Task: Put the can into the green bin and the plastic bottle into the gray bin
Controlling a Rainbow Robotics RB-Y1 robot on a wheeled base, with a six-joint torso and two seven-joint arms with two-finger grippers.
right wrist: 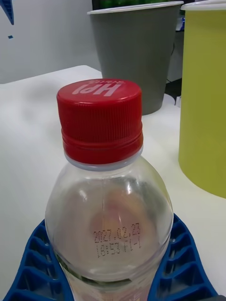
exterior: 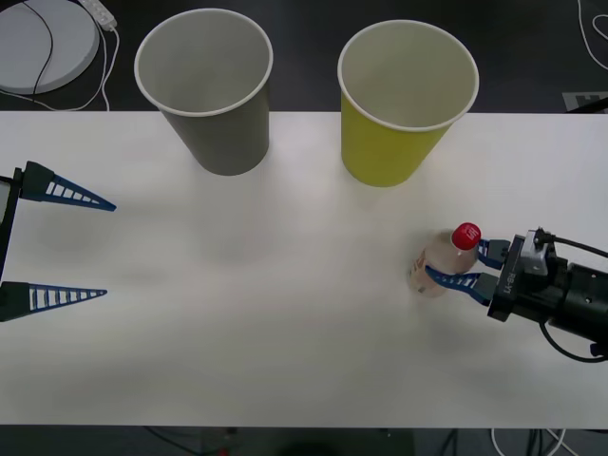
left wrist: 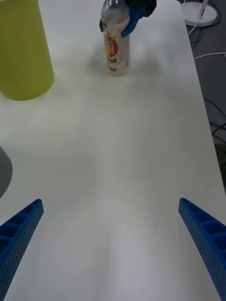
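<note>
1. R gripper (exterior: 463, 268) sits at the right side of the table (exterior: 285, 332), arm coming in from the right edge. Its blue fingers (right wrist: 181, 268) are closed round the plastic bottle (exterior: 443, 261), one each side of the shoulder just under the red cap (right wrist: 100, 117); ribbed pads press on the clear wall.
2. Bottle is upright, base on the table top as seen in the L wrist view (left wrist: 116, 49), w/ the label facing that camera and the R gripper (left wrist: 126, 21) clamped near its neck.
3. L gripper (exterior: 71, 245) is at the table's left edge, high over the surface, jaws spread wide w/ nothing between them; its fingers (left wrist: 202, 237) sit at the two lower corners of its own wrist view, bare table between.
4. Gray bin (exterior: 214, 104) stands upright at the far edge, left of centre; green bin (exterior: 399, 119) upright just beside it to the right, a small gap between, not touching. Both mouths open upward, white inside.
5. Green bin is the near one to the bottle: beyond it, slightly left, apart. Gray bin is farther off, past the green one (right wrist: 205, 99) in the R wrist view (right wrist: 134, 56).
6. Room: wide bare table between the two grippers and in front of both bins. Bottle is near the right edge and well in from the near edge.
7. Off the table, far left: a round white disc (exterior: 43, 43) w/ cables on the dark floor.
</note>
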